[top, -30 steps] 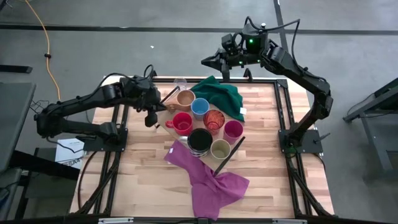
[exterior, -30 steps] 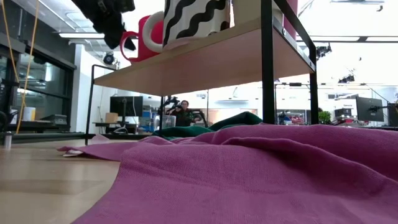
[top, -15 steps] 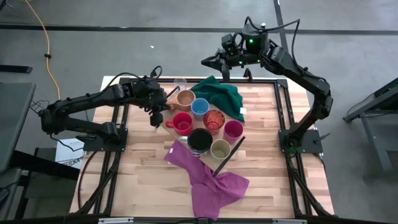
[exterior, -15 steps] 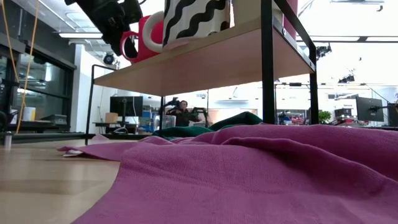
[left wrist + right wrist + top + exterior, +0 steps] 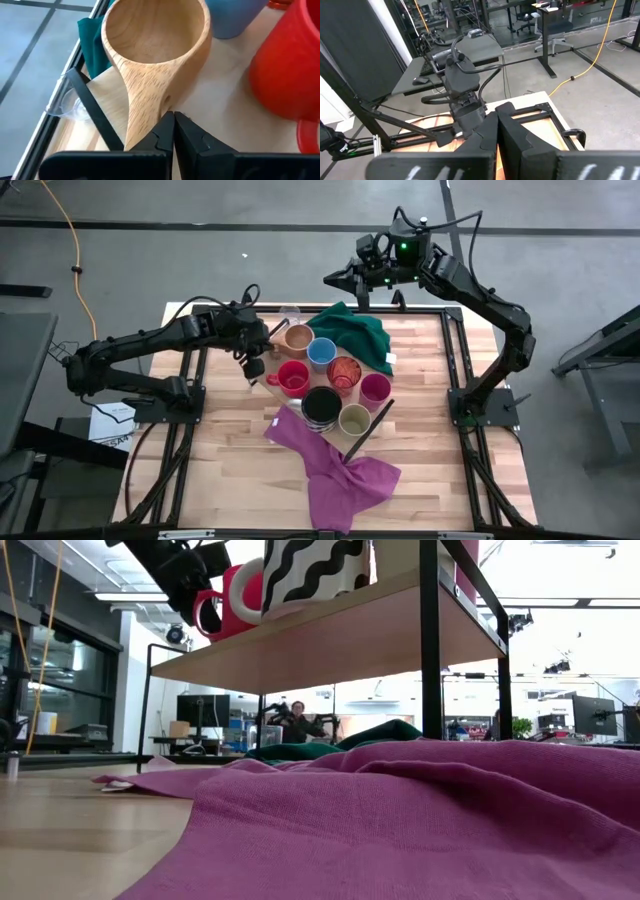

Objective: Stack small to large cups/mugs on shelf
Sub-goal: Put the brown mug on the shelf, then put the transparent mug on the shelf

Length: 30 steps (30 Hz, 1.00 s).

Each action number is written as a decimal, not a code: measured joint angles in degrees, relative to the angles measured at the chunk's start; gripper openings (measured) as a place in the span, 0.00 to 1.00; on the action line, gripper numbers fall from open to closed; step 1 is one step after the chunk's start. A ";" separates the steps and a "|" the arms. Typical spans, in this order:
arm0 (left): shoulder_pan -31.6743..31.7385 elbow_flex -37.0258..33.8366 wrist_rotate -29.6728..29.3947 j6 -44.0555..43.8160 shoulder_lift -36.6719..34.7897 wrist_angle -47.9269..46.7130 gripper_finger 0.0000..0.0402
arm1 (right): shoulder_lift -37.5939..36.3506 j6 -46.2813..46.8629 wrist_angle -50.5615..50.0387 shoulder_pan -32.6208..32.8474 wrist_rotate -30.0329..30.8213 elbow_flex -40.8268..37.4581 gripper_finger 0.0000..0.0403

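The left gripper has its fingers pressed together with nothing between them, the tips just at the end of the wooden cup's handle; whether they touch it is unclear. That arm reaches in from the table's left side to the shelf, its gripper beside the red mug. The other cups stand clustered on the shelf, among them the blue cup and the black-and-white mug. The right gripper is pinched closed and empty, held beyond the table's far edge
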 joint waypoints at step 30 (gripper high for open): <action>1.97 10.37 -3.85 4.32 -8.94 2.28 0.04 | 0.00 -0.65 -0.20 0.65 1.21 0.00 0.00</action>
